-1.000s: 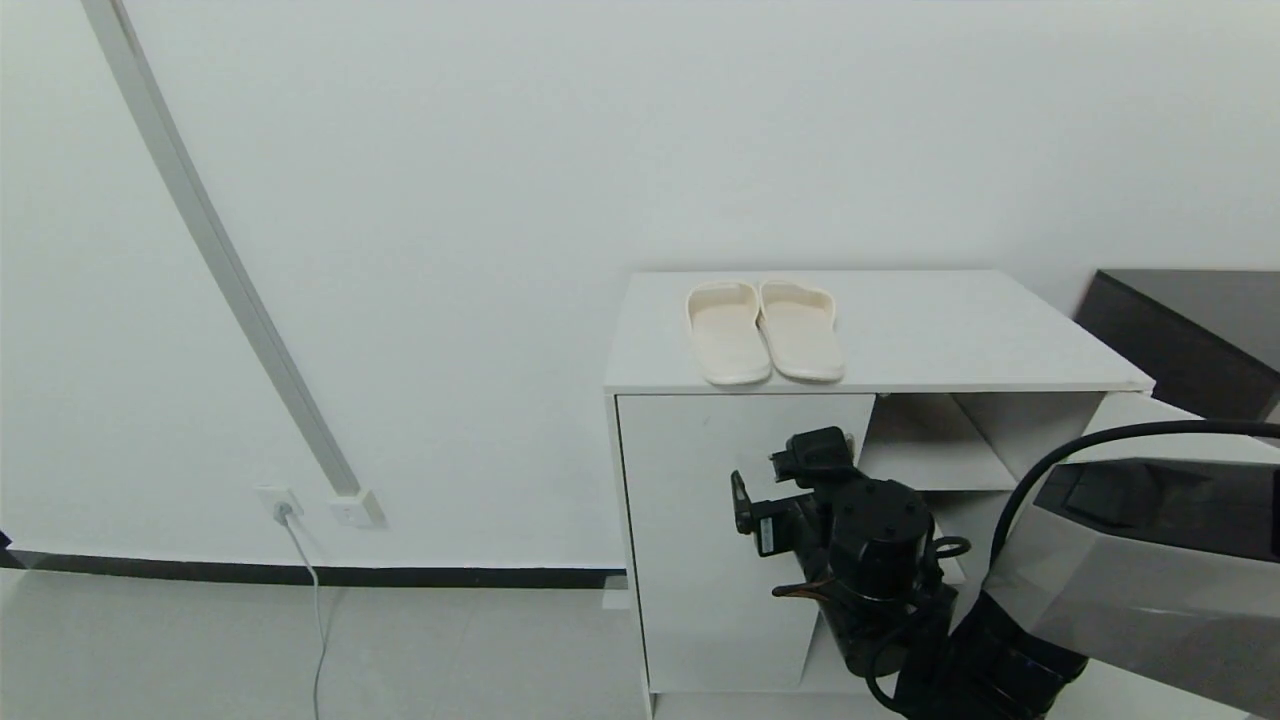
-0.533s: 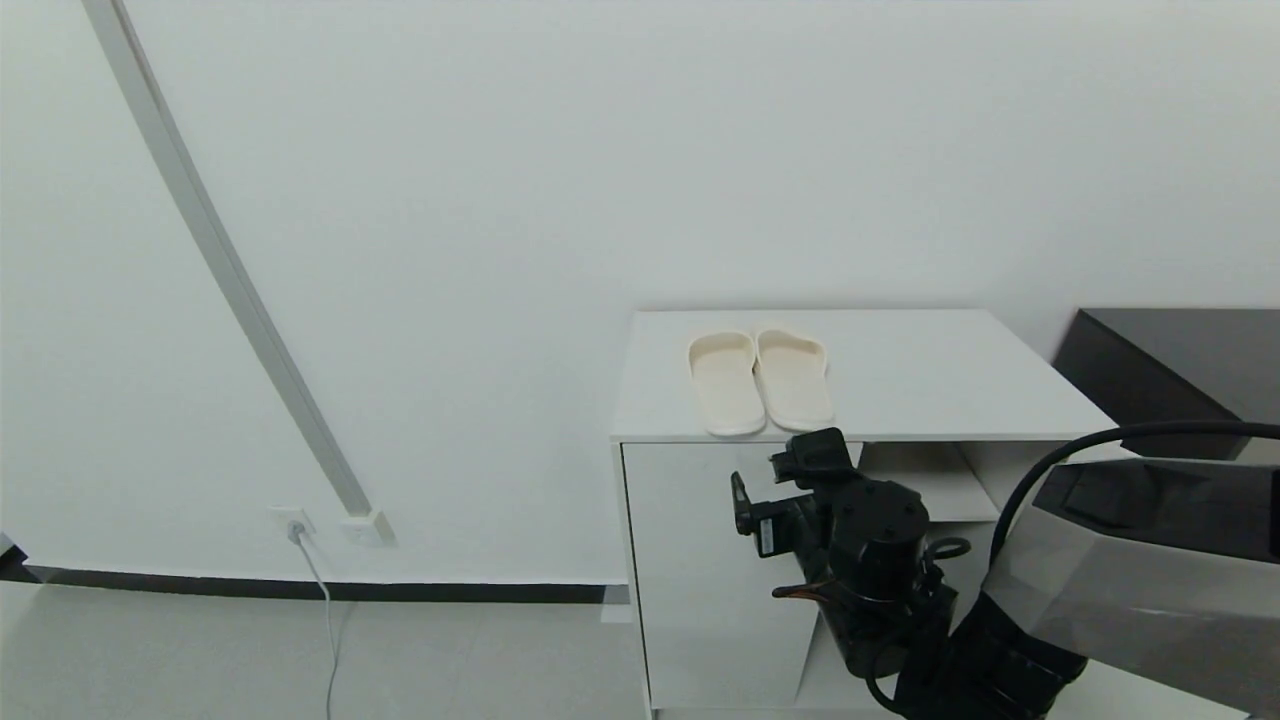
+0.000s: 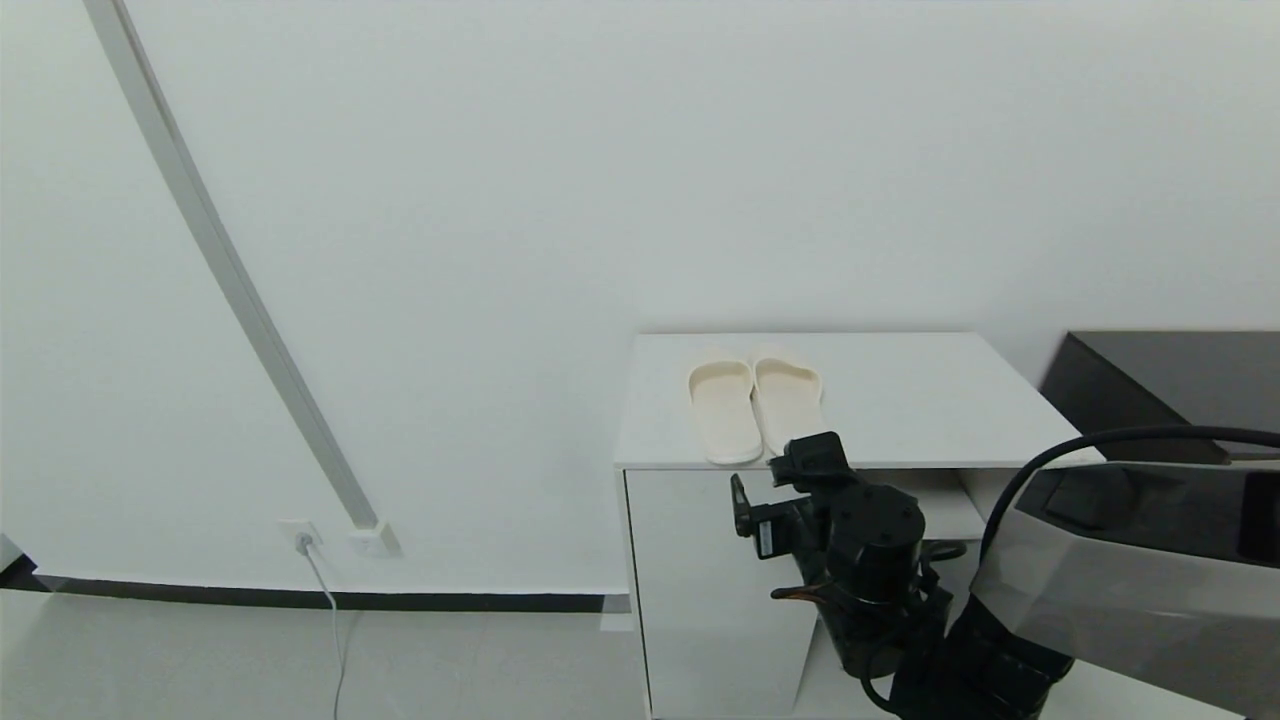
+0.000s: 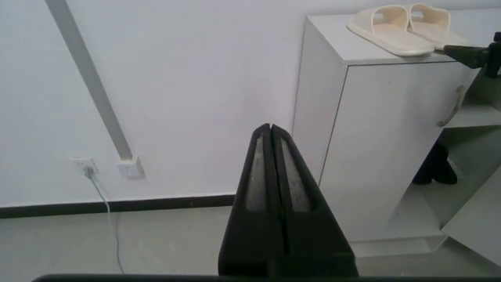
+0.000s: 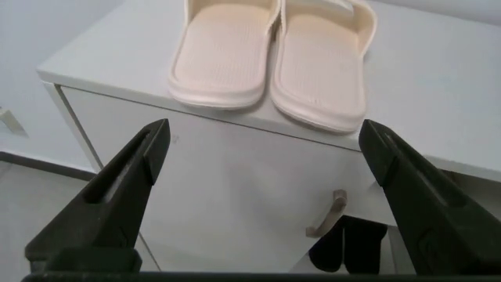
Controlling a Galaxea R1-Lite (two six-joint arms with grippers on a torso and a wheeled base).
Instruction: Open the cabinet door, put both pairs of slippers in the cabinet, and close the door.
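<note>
A cream pair of slippers [image 3: 755, 405] lies side by side on top of the white cabinet [image 3: 900, 400], near its front edge. My right gripper [image 3: 790, 480] hangs open in front of that edge, just below the slippers [image 5: 270, 55], with nothing between its fingers [image 5: 149, 157]. The cabinet's left door [image 5: 235, 204] is shut, with its handle [image 5: 327, 213] at its inner edge. The right side stands open, showing a shelf [image 3: 940, 510] and a dark thing [image 5: 348, 243] low inside. My left gripper [image 4: 271, 133] is shut and empty, well off to the cabinet's [image 4: 368, 157] left.
A dark piece of furniture [image 3: 1160, 380] stands right of the cabinet. A grey conduit [image 3: 230, 270] runs down the wall to a socket with a cable [image 3: 300, 535]. Bare floor lies left of the cabinet.
The whole head view has shifted, so the cabinet sits lower in the picture: the camera moved. My right gripper still hangs in front of the door, just below the cabinet's top edge.
</note>
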